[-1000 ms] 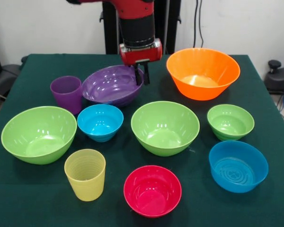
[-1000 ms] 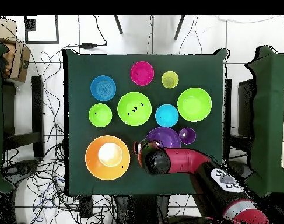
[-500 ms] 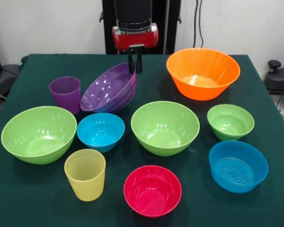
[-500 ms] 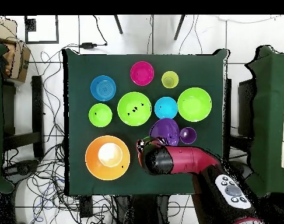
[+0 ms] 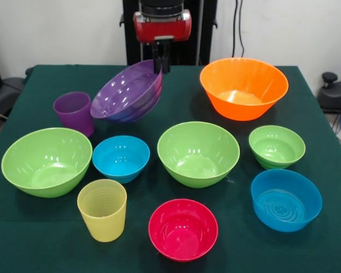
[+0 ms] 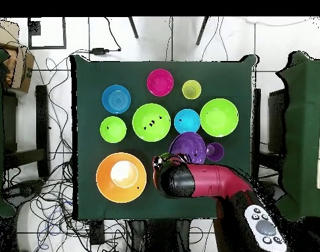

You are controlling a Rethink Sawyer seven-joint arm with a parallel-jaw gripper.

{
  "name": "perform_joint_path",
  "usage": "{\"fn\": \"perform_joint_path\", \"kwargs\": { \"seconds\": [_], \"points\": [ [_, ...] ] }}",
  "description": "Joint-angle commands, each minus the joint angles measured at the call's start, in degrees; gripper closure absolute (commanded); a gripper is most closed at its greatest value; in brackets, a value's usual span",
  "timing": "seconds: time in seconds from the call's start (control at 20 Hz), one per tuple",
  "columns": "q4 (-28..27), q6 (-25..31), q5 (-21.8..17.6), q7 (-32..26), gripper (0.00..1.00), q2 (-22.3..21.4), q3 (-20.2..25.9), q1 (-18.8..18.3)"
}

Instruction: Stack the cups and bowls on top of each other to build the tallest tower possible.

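Observation:
My gripper is shut on the far right rim of the shallow purple bowl, which hangs steeply tilted with its opening towards the camera. Its low left edge is close to the translucent purple cup. The large orange bowl stands empty at the right of the gripper. In the overhead view the purple bowl shows just beyond the arm's wrist, right of the orange bowl. No tower stands on the table.
On the green cloth stand three lime green bowls, two blue bowls, a pink-red bowl and a ribbed yellow cup. All stand apart, none nested.
The gripper has risen with the purple bowl's rim in it, tipping the bowl up and lifting it. The purple cup has shifted a little to the left.

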Motion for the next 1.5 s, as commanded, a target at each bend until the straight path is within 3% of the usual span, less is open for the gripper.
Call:
{"fn": "perform_joint_path", "kwargs": {
  "seconds": [0.05, 0.45, 0.95, 1.5],
  "points": [
    [4.3, 8.3, 3.6, 4.6, 1.0, -7.1, 3.2, 3.7],
    [6.1, 11.0, 6.6, 7.3, 1.0, -12.3, 0.1, 8.0],
    [7.5, 12.4, 9.7, 11.6, 1.0, -15.7, -4.5, 14.9],
    [9.6, 7.7, 10.9, 18.2, 1.0, -14.7, -8.5, 21.4]
  ]
}}
